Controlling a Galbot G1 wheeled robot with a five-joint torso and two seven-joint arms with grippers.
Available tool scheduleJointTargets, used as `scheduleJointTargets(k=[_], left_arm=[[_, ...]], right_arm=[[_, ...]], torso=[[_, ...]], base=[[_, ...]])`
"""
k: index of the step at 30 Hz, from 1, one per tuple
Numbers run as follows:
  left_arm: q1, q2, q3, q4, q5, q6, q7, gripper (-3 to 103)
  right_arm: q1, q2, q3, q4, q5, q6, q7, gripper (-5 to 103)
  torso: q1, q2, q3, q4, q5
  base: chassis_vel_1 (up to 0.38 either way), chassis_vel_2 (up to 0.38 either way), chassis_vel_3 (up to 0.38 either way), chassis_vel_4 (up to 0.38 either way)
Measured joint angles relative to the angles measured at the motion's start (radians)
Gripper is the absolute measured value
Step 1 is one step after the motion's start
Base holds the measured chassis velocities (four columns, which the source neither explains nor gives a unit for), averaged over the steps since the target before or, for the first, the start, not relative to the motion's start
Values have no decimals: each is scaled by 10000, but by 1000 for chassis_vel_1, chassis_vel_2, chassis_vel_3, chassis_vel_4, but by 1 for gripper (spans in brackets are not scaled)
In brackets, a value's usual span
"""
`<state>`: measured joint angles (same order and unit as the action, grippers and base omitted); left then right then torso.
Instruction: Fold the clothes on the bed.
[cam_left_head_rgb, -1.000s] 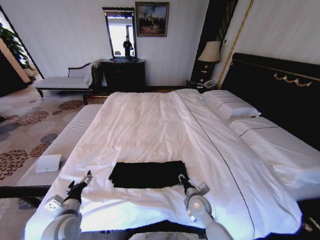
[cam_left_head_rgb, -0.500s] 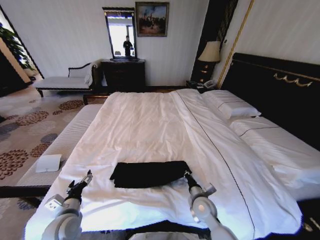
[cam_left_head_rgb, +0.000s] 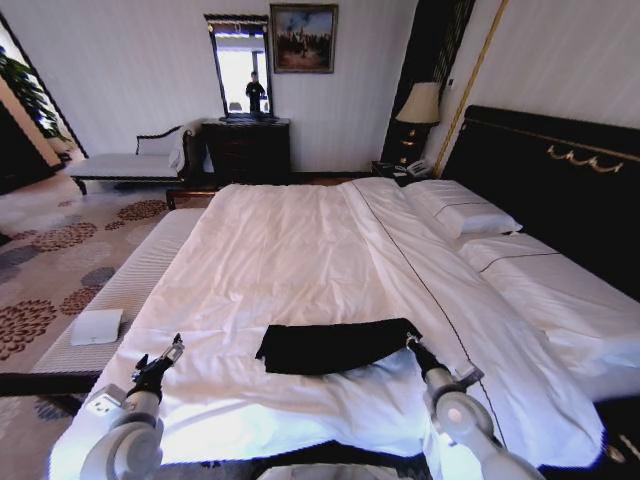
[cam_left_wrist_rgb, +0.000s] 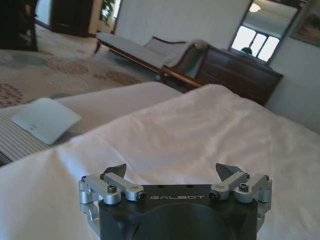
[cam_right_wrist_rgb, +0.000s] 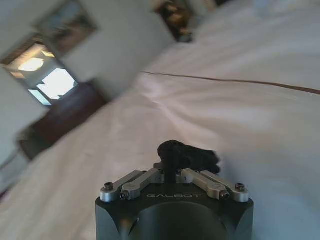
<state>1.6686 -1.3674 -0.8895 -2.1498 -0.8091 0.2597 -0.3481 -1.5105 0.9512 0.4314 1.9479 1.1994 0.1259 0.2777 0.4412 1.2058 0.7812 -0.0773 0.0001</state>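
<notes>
— Where are we on the bed (cam_left_head_rgb: 300, 250)?
— Near its foot edge, our left gripper (cam_left_head_rgb: 160, 362) hovers spread, holding nothing. Our right gripper (cam_left_head_rgb: 411, 343) pinches the black T-shirt (cam_left_head_rgb: 335, 347), folded into a strip farther in.

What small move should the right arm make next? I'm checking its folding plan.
Probably set the pinched end down and flatten it. The right gripper is shut on the black T-shirt, already a narrow band on the bed; the left gripper waits open nearby.
</notes>
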Motion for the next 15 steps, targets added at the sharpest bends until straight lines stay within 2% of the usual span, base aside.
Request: scheduleJointTargets(k=[1,4,5,8,10,14,15], left_arm=[[-55,21,-69,103,-18,4,-31,100],[-420,273,-710,1025,-92,112,-363,100],[-420,273,-710,1025,-92,112,-363,100],[-478,646,-1363,1695,-205,78,-398,100],[-477,746,-1540,1814,-285,70,-398,100],[-515,1159,-2288,2065,-756,64,-394,100],[-515,1159,-2288,2065,-756,64,-394,100]], right_arm=[[89,-13,-108,-28,-150,85,-174,1],[664,-279,-822,-171,-709,431,-1406,1],[664,-279,-822,-171,-709,431,-1406,1],[1209,-698,-1583,-257,-1223,548,-2532,1],[1372,-804,-1818,-291,-1394,570,-2805,1],[1997,-1068,-2875,-441,-1814,630,-4167,1],[1997,-1068,-2875,-441,-1814,630,-4167,1]], torso=[[0,0,0,0,0],[0,0,0,0,-4],[0,0,0,0,-4],[1,-1,1,4,-6],[1,-1,0,4,-4],[0,0,0,2,-2],[0,0,0,2,-2]], base=[[0,0,0,0],[0,0,0,0],[0,0,0,0],[0,0,0,0],[0,0,0,0],[0,0,0,0],[0,0,0,0]])
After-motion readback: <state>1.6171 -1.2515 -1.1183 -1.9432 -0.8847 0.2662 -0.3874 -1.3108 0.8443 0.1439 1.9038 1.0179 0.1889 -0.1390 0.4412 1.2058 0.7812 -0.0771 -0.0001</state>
